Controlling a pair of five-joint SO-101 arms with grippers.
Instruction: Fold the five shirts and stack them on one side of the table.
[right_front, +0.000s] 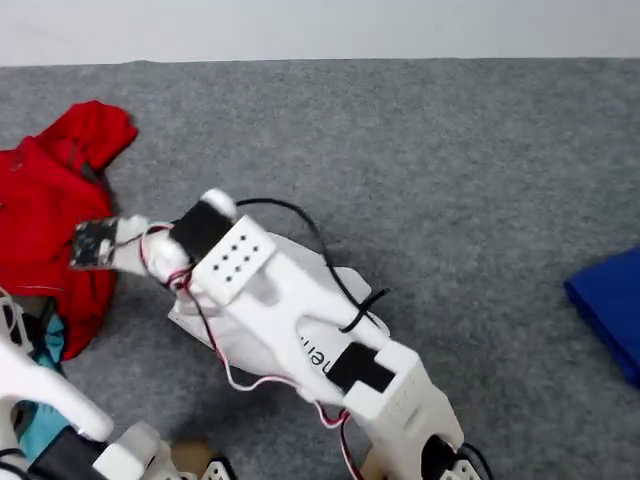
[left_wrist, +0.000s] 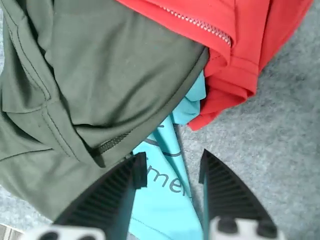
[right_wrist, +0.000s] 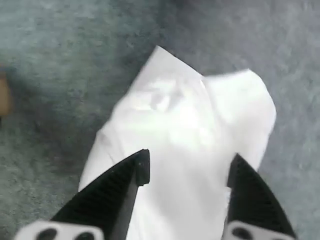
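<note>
The table (right_front: 450, 180) has a grey, felt-like covering. A white shirt (right_wrist: 185, 115) lies flat near the middle of the near half. A red shirt (right_front: 45, 200) lies bunched at the left edge, touching an olive shirt (left_wrist: 100, 75) and a teal shirt (left_wrist: 165, 200); the olive one overlaps the teal one. A blue shirt (right_front: 612, 305) lies at the right edge, well apart from the others.

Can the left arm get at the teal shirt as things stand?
Probably yes: the left gripper is open over a bare strip of the teal shirt; the olive shirt and red shirt cover the rest.
</note>
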